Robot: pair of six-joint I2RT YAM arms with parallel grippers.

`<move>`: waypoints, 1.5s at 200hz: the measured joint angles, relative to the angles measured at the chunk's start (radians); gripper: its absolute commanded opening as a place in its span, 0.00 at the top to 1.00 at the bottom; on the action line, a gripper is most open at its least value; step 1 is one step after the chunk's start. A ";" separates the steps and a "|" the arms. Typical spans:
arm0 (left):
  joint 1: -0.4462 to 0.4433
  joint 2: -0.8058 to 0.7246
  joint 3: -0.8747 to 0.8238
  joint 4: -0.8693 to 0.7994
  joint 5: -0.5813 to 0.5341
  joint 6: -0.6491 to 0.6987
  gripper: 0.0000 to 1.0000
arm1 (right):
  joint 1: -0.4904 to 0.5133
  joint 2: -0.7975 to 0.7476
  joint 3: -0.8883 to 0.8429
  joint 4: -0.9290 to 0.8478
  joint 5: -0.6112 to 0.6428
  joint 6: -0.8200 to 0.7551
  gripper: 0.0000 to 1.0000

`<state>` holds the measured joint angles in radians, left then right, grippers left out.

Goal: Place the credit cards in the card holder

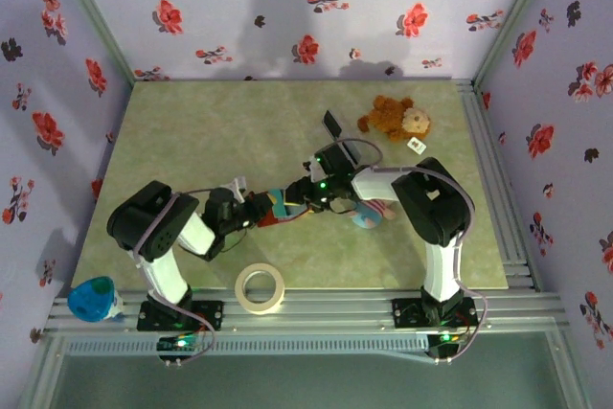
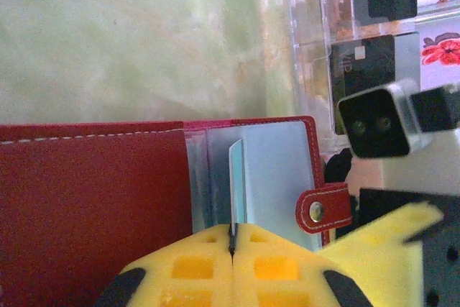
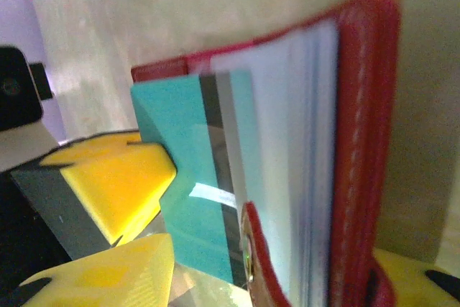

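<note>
Left gripper, jaws nearly shut, pinches the teal credit card at its exposed edge. Teal credit card sits part-way inside the card holder: likely light, stiff, slick; best nudged at its exposed short edge. Right gripper beside that edge, jaws parted.

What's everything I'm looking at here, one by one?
card holder: one, red, table centre, open
credit card: one, teal, partly in the card holder's pockets
dark cards: at least two, black, in the clear stand
clear stand: one, transparent, beyond the card holder
teddy bear: one, brown, far right
tape roll: one, cream, near edge
striped item: one, pink and pale blue, under right arm
teal object: one, teal, near left corner
left hand: one, yellow fingers, shut on the teal credit card
right hand: one, yellow fingers, open beside the card holder
</note>
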<state>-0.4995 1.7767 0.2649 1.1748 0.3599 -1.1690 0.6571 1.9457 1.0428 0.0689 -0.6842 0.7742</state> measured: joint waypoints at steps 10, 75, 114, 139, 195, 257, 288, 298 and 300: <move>0.000 0.003 -0.002 0.002 0.005 -0.001 1.00 | -0.011 0.000 0.006 -0.006 0.005 -0.009 0.47; 0.000 0.019 0.004 0.015 0.023 -0.008 1.00 | -0.037 0.000 0.060 -0.127 0.074 -0.097 0.50; 0.000 0.019 0.005 0.015 0.032 -0.008 1.00 | -0.037 0.000 0.071 -0.180 0.101 -0.154 0.76; 0.000 0.024 0.010 0.014 0.040 -0.008 0.95 | -0.037 0.000 0.073 -0.193 0.104 -0.168 0.88; 0.000 0.025 0.032 -0.008 0.059 -0.010 0.86 | -0.032 -0.021 0.052 -0.168 0.102 -0.149 0.89; -0.015 -0.051 0.103 -0.232 0.069 0.024 0.79 | -0.016 -0.089 -0.057 -0.057 0.106 -0.077 0.90; -0.019 -0.077 0.153 -0.368 0.083 0.064 0.73 | -0.012 -0.091 -0.077 -0.034 0.106 -0.063 0.90; -0.022 -0.082 0.173 -0.409 0.087 0.076 0.72 | -0.012 -0.092 -0.078 -0.032 0.106 -0.059 0.90; -0.022 -0.085 0.175 -0.418 0.087 0.079 0.71 | -0.012 -0.093 -0.078 -0.031 0.106 -0.060 0.90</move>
<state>-0.5213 1.6920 0.4404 0.7567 0.4473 -1.0897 0.6453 1.8530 0.9646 0.0376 -0.5781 0.7147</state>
